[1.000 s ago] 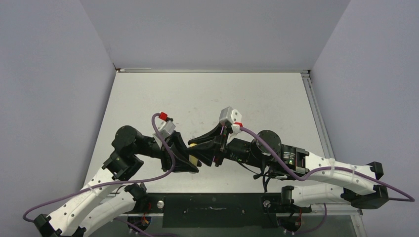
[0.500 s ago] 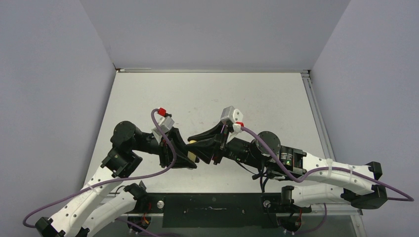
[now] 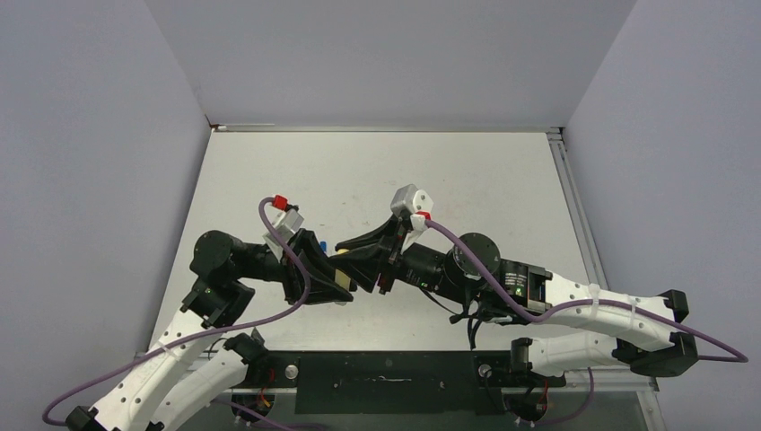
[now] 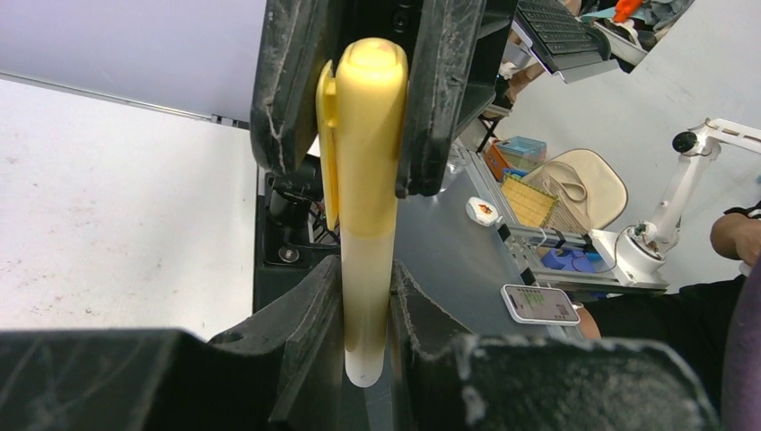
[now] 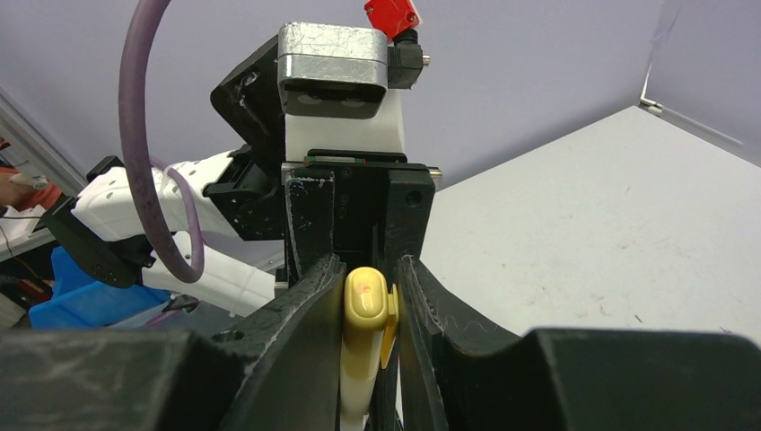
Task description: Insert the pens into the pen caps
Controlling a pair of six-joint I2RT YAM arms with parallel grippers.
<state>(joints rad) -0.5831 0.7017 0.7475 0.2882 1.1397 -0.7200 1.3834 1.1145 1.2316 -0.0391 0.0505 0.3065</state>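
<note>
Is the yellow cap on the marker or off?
On. The yellow cap covers one end of the marker, no gap showing.

Overhead camera looks down from behind the arms [image 3: 574, 301]; wrist cameras, tight behind left pincer [image 4: 366, 287] and right pincer [image 5: 370, 269], face each other, both seeing the yellow marker [image 4: 363, 180].

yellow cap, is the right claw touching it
Touching. Left wrist view shows the right claw clamped against both sides of the yellow cap.
</note>
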